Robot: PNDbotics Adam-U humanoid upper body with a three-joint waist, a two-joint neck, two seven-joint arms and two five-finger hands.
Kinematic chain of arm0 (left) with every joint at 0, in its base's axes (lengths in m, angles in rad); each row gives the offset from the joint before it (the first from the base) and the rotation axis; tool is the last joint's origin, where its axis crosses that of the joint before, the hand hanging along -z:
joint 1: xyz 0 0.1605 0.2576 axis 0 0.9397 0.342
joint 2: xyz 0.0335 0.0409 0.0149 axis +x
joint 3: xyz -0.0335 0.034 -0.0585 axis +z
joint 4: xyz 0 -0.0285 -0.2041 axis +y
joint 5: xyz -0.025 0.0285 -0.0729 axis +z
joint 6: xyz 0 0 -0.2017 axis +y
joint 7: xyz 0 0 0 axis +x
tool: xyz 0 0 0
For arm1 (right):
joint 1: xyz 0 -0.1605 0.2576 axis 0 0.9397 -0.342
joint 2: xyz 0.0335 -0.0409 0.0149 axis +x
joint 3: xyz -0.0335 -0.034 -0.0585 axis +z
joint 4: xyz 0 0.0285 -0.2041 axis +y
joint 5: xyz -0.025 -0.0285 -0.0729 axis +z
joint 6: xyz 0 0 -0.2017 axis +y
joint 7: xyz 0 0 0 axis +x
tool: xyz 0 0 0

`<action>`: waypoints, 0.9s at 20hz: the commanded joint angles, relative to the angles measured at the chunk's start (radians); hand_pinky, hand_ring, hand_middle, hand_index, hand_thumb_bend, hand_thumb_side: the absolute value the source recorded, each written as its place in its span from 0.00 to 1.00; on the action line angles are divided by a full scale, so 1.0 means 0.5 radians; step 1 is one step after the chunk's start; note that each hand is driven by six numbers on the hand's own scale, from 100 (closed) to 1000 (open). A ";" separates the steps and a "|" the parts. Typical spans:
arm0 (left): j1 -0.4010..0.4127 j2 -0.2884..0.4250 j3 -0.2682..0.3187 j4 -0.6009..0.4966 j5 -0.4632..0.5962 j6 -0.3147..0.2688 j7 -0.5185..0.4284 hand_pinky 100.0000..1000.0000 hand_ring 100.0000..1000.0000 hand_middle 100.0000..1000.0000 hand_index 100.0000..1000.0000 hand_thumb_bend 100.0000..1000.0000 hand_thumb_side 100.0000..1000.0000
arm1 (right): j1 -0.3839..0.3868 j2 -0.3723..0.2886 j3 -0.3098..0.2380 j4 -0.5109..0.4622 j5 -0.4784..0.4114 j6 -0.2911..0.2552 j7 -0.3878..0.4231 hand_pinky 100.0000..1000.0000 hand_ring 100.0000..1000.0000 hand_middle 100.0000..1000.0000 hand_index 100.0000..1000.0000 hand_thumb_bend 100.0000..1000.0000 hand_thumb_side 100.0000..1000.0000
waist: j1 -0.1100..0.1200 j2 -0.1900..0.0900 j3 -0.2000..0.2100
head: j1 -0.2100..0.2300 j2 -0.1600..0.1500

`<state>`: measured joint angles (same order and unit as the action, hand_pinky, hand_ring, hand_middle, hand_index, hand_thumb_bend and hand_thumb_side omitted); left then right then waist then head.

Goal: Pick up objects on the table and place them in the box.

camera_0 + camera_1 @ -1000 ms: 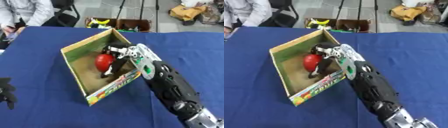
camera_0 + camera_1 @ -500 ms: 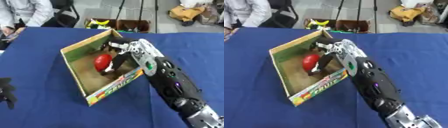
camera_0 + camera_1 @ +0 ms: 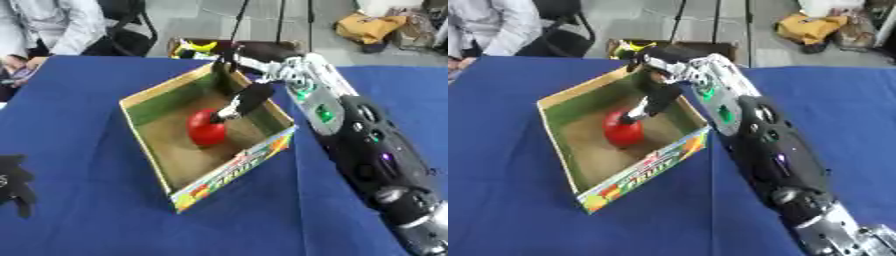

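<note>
Right hand (image 3: 249, 97) reaches fingers-straight into open cardboard box (image 3: 153, 102) above red round object (image 3: 206, 128), grasping nothing; withdrawal could snag the box wall.

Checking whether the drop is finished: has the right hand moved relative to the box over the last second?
Yes. The right hand has pulled up and away from the red object, toward the far corner of the box.

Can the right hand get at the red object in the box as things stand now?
Probably yes: the right hand is above the far rim of the open box, and nothing covers the red object.
</note>
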<state>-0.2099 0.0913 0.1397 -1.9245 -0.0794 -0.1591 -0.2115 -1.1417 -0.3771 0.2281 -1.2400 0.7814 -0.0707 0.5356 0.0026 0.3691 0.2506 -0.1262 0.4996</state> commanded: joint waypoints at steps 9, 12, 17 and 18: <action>-0.004 0.031 0.023 -0.032 -0.004 -0.001 0.018 0.18 0.33 0.44 0.70 0.00 0.92 | 0.241 -0.372 -0.148 -0.906 -0.493 0.258 -0.191 0.72 0.79 0.85 0.86 0.62 0.55 | 0.026 -0.054 -0.044 | 0.043 -0.002; -0.006 0.031 0.027 -0.034 -0.006 -0.001 0.023 0.18 0.34 0.44 0.70 0.00 0.92 | 0.381 -0.440 -0.205 -1.091 -0.538 0.349 -0.233 0.72 0.79 0.85 0.86 0.61 0.56 | 0.030 -0.053 -0.059 | 0.054 -0.003; -0.007 0.028 0.039 -0.037 -0.010 -0.001 0.038 0.18 0.34 0.44 0.70 0.00 0.92 | 0.643 -0.501 -0.344 -1.426 -0.690 0.467 -0.507 0.72 0.77 0.83 0.86 0.53 0.63 | 0.045 -0.046 -0.088 | 0.080 -0.002; -0.007 0.027 0.041 -0.037 -0.012 0.000 0.041 0.18 0.34 0.44 0.70 0.00 0.92 | 0.700 -0.505 -0.371 -1.474 -0.726 0.474 -0.588 0.72 0.77 0.82 0.86 0.50 0.66 | 0.047 -0.044 -0.094 | 0.086 -0.002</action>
<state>-0.2097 0.0914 0.1518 -1.9245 -0.0813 -0.1583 -0.1972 -0.7813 -0.5983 0.0684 -1.9240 0.4433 0.1558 0.2796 0.0252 0.3689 0.2020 -0.0886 0.4997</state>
